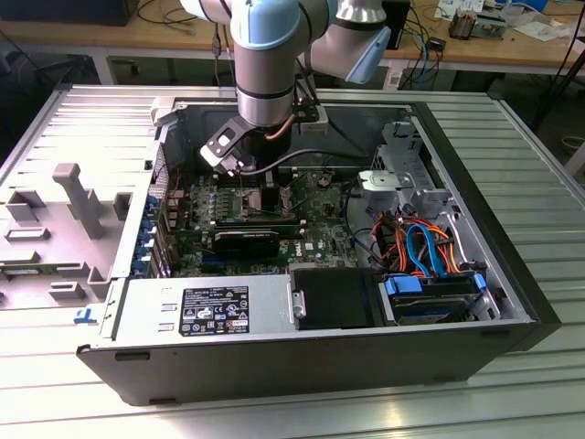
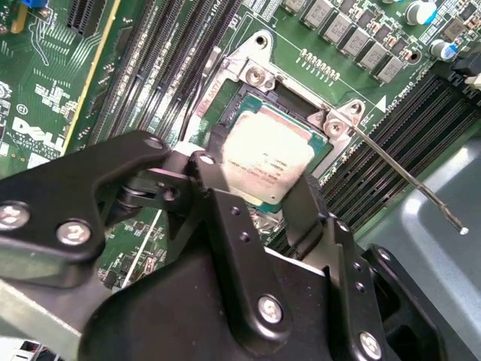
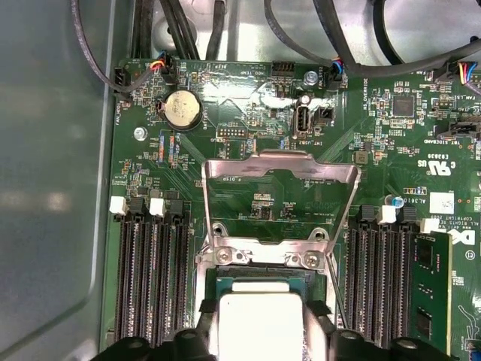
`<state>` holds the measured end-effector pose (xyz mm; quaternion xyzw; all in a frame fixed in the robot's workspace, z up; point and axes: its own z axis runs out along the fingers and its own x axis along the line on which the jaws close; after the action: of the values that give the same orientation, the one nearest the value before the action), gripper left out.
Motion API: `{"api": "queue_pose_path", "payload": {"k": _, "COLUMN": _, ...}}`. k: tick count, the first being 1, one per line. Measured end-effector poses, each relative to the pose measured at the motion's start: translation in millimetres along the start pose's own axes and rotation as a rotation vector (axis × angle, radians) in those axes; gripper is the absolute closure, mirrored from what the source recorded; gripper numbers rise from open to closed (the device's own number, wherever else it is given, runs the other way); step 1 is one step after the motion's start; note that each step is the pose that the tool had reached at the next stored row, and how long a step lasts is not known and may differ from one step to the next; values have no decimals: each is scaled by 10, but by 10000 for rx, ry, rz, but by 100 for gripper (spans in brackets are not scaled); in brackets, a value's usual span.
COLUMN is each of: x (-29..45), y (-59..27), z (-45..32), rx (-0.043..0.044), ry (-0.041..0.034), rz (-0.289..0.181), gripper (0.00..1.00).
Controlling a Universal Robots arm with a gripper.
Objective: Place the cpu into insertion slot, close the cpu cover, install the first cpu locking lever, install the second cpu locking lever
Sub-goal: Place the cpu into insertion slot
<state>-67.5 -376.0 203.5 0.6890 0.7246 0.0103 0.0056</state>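
- Gripper [image 2: 255, 188] clenched on the cpu [image 2: 274, 154]; black fingers [image 2: 214, 177] press two opposite edges of the chip.
- In the first wrist view, the cpu [image 3: 259, 320] sits between the fingers, at the insertion slot [image 3: 259, 280]; seated or just above, cannot tell.
- The cpu cover [image 3: 279, 162] is flipped open, tilted back off the socket, window showing the motherboard [image 3: 248, 113] behind.
- Thin locking lever [image 2: 406, 177] is unlatched, sticking out beside the socket.
- Memory slots [image 3: 150, 278] flank the socket on both sides.
- In the exterior view, the arm reaches down into the open computer case [image 1: 302, 357].
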Motion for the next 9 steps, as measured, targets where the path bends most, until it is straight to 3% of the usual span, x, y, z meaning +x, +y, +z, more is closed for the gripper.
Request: {"api": "queue_pose_path", "payload": {"k": 9, "x": -21, "y": 7, "z": 1, "rx": 0, "ry": 1, "rz": -2, "gripper": 39}}
